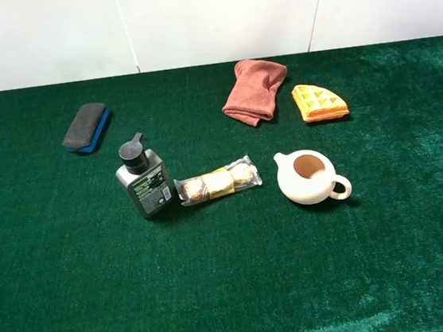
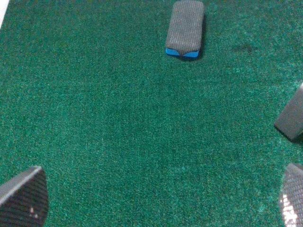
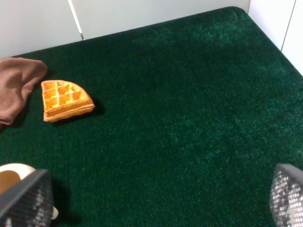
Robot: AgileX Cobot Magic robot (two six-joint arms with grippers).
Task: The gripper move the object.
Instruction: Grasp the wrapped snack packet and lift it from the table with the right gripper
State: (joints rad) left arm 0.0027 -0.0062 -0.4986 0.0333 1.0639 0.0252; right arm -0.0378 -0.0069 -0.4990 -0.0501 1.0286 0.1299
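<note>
The object, a clear packet of round brown and cream-yellow snacks [image 1: 218,182], lies on the green table cloth [image 1: 234,277] near the middle, between a grey bottle [image 1: 145,183] and a white teapot [image 1: 309,176]. It does not show in either wrist view. My left gripper [image 2: 158,203] is open and empty, high over bare cloth at the front left. My right gripper [image 3: 156,201] is open and empty at the front right, far from the packet. In the high view only small bits of the arms show at the bottom corners.
A grey and blue eraser [image 1: 87,127] [image 2: 185,28] lies at the back left. A reddish-brown cloth [image 1: 254,90] [image 3: 16,85] and an orange waffle wedge [image 1: 319,102] [image 3: 64,99] lie at the back right. The bottle's edge [image 2: 291,116] and the teapot's rim [image 3: 12,177] show in the wrist views.
</note>
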